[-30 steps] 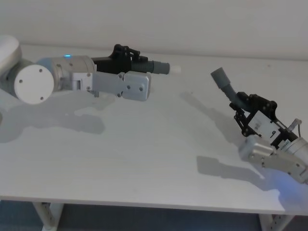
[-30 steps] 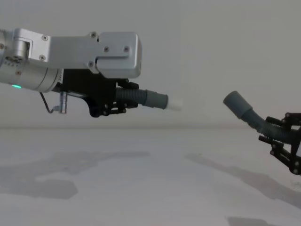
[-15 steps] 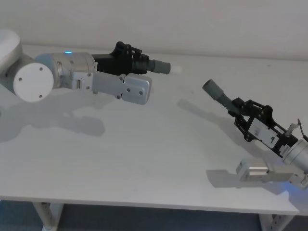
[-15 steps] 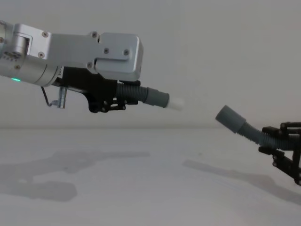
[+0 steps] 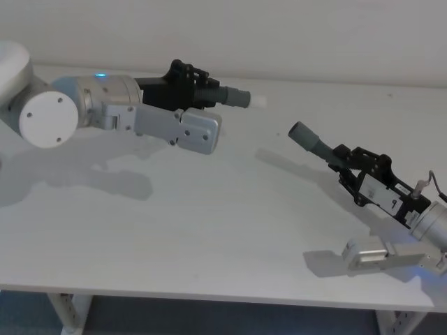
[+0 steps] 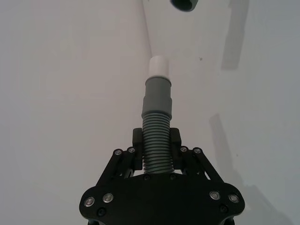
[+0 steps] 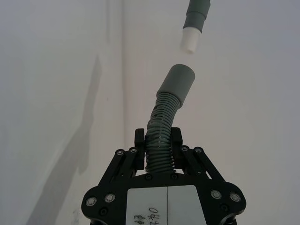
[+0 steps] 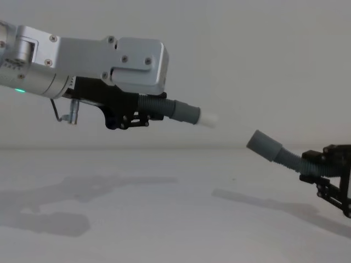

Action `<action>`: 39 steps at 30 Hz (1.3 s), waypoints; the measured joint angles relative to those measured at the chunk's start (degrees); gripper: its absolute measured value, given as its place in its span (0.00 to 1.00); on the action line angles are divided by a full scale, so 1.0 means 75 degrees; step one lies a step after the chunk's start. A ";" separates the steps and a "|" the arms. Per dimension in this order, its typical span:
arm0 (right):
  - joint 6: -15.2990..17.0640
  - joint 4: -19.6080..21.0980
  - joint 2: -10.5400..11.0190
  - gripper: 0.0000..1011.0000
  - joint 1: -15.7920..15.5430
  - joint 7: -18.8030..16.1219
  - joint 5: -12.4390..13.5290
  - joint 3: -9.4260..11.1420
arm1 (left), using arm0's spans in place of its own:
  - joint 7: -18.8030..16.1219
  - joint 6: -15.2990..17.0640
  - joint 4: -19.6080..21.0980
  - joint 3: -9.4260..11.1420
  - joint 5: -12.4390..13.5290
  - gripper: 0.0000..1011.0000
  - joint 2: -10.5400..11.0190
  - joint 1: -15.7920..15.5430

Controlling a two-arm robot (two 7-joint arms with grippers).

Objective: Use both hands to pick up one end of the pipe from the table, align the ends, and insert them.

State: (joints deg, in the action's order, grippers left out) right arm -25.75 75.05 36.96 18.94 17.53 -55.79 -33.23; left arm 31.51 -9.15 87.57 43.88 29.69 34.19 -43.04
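Observation:
Both pipe pieces hang in the air above the white table [image 5: 209, 237]. My left gripper [image 5: 187, 85] is shut on the ribbed part of one piece [image 5: 230, 96]; its cuff ends in a whitish tip [image 5: 258, 101] pointing right. My right gripper [image 5: 350, 166] is shut on the other ribbed piece [image 7: 161, 129], whose wider plain sleeve [image 5: 306, 137] points up and left toward that tip. A gap remains between the two ends; in the chest view the tip [image 8: 208, 118] sits higher than the sleeve [image 8: 263, 144]. From the left wrist the tip [image 6: 158, 66] faces the sleeve's opening [image 6: 185, 3].
The table's front edge [image 5: 209, 296] runs along the bottom of the head view, with its legs below. A pale wall rises behind the table's far edge. Shadows of both arms lie on the surface.
My right gripper has swung its piece down and to the left, so the sleeve now lies flatter and closer to the whitish tip. The left arm has shifted only slightly.

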 joint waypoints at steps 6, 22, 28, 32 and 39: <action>-0.0117 0.0009 -0.0065 0.31 0.0005 0.0008 0.0258 0.0068 | -0.0027 -0.0121 0.0042 0.0003 0.0062 0.32 -0.0003 0.0002; -0.0243 0.0189 -0.0193 0.31 -0.0026 -0.0145 0.0775 0.0281 | -0.0071 -0.0258 0.0091 0.0015 0.0131 0.32 -0.0014 0.0008; -0.0395 0.0083 -0.0177 0.31 0.0073 0.0215 0.0402 0.0207 | -0.0076 -0.0280 0.0097 0.0017 0.0141 0.32 -0.0015 0.0008; -0.0504 -0.0018 -0.0162 0.31 0.0153 0.0536 0.0108 0.0128 | -0.0079 -0.0287 0.0101 0.0017 0.0145 0.32 -0.0016 0.0008; -0.0635 -0.0141 -0.0140 0.31 0.0249 0.0892 -0.0221 0.0035 | -0.0083 -0.0297 0.0106 0.0018 0.0151 0.32 -0.0015 0.0008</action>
State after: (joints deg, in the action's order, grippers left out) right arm -30.52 74.00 35.91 20.81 24.22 -57.45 -32.97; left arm 30.88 -11.38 88.36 44.01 30.82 34.08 -42.98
